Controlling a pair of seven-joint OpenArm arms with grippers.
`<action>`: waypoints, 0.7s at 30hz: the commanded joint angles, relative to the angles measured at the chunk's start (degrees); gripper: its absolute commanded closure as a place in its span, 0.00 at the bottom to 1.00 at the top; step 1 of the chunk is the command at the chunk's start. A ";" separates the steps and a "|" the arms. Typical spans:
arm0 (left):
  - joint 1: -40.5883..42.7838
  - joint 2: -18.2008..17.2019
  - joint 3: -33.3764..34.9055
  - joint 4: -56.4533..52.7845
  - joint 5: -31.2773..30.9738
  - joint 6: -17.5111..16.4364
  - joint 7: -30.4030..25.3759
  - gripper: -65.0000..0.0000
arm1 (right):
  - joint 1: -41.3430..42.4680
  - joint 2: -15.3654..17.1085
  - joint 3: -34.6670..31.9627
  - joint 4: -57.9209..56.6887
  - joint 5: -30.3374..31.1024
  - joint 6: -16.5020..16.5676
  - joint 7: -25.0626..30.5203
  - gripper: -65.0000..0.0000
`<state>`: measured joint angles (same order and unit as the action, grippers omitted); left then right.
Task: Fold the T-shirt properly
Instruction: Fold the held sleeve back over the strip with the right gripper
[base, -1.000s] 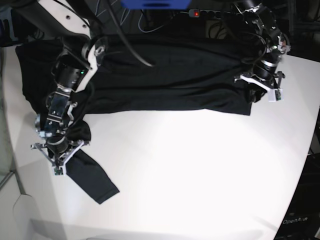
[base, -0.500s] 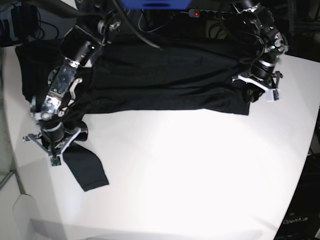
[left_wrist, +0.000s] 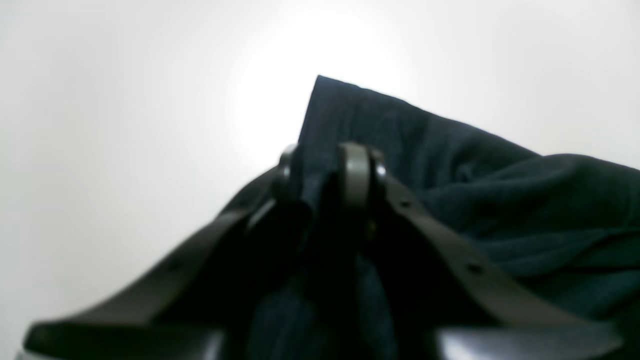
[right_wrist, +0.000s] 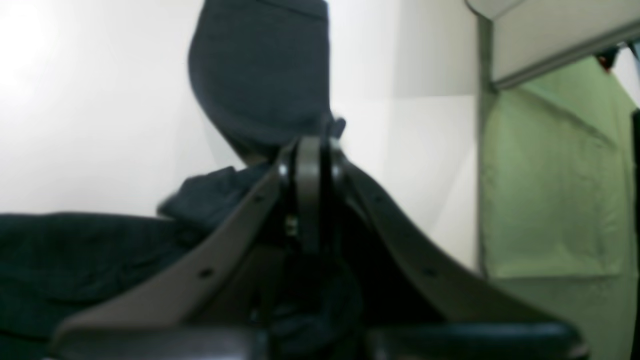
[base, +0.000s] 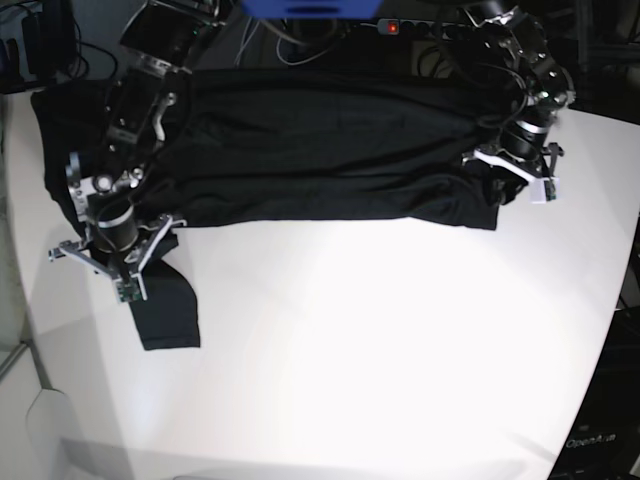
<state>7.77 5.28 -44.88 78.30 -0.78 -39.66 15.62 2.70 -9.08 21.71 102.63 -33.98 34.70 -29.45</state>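
Note:
The black T-shirt (base: 320, 150) lies as a long band across the back of the white table (base: 380, 340). One sleeve (base: 165, 315) trails toward the front at the left. My right gripper (base: 128, 288) is shut on that sleeve where it leaves the body. In the right wrist view its fingers (right_wrist: 310, 165) are pressed together, with the sleeve (right_wrist: 260, 75) stretching beyond them. My left gripper (base: 540, 190) is shut on the shirt's right-hand corner. In the left wrist view a pointed flap of fabric (left_wrist: 350, 115) rises between the fingers (left_wrist: 355, 172).
Behind the table sit a power strip with a red light (base: 392, 27), cables and a blue object (base: 310, 8). The table's left edge runs close to the right gripper, with a green panel (right_wrist: 550, 190) beyond it.
My right gripper has moved up, back and slightly right, dragging the sleeve. The sleeve has swung from a diagonal to pointing straight forward, its end nearer the body. The left gripper has barely moved.

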 joint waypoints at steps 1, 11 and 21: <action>-0.34 -0.31 -0.08 0.86 -1.20 -0.34 -1.24 0.80 | -0.19 0.08 -1.01 2.29 2.28 -0.28 0.66 1.00; -0.25 -0.31 -0.26 0.86 -1.20 -0.34 -1.24 0.80 | -8.19 0.08 -6.81 7.57 4.83 -0.28 -2.86 1.00; -0.25 0.13 -0.35 1.57 -1.29 -0.34 -1.33 0.80 | -9.25 0.08 -7.34 7.48 7.38 -0.28 -2.94 1.00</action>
<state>7.77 5.54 -45.23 78.61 -0.82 -39.64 15.59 -7.05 -9.04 14.57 108.97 -27.16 34.72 -33.52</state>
